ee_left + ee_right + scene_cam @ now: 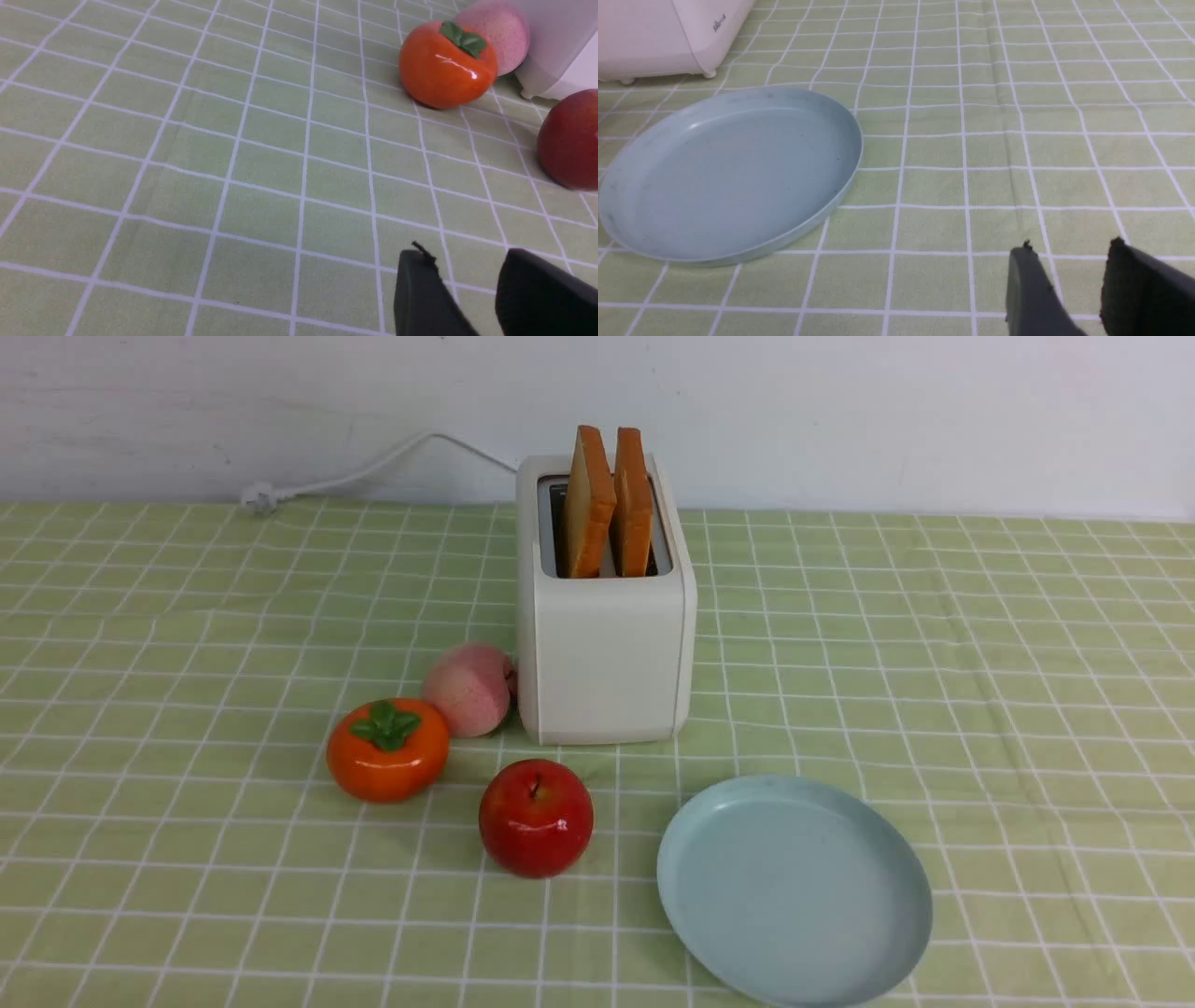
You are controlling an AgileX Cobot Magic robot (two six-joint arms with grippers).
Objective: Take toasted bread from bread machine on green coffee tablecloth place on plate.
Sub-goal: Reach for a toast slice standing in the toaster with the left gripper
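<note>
1. Both slices of toasted bread stand on edge in the slots of the bread machine, with their upper halves clear of its top. The machine sits on the green coffee tablecloth near the middle of the far edge. Its power cord trails toward the far left corner.
2. The plate lies bare by the near edge, right of centre. It is just in front of the machine's near right corner and apart from it.
3. By my judgement the step in hand is the first reach, since neither slice has been lifted yet.
4. To do it well, come down from above on one slice and close on its two broad faces. The gap between the slices looks narrow, so one finger must slip in without tipping the neighbour.
5. Draw the slice straight up until it clears the slot, then carry it to the plate and lay it flat.
6. A persimmon, a peach and an apple crowd the machine's near left corner. A low approach from that side risks knocking them, so the right arm looks better placed.
7. The left gripper hangs low over open cloth, angled toward the fruit. Its jaws are spread, with only cloth between them.
8. The right gripper hangs low over cloth beside the plate, jaws likewise spread and empty. Neither arm shows in the front view.
</note>
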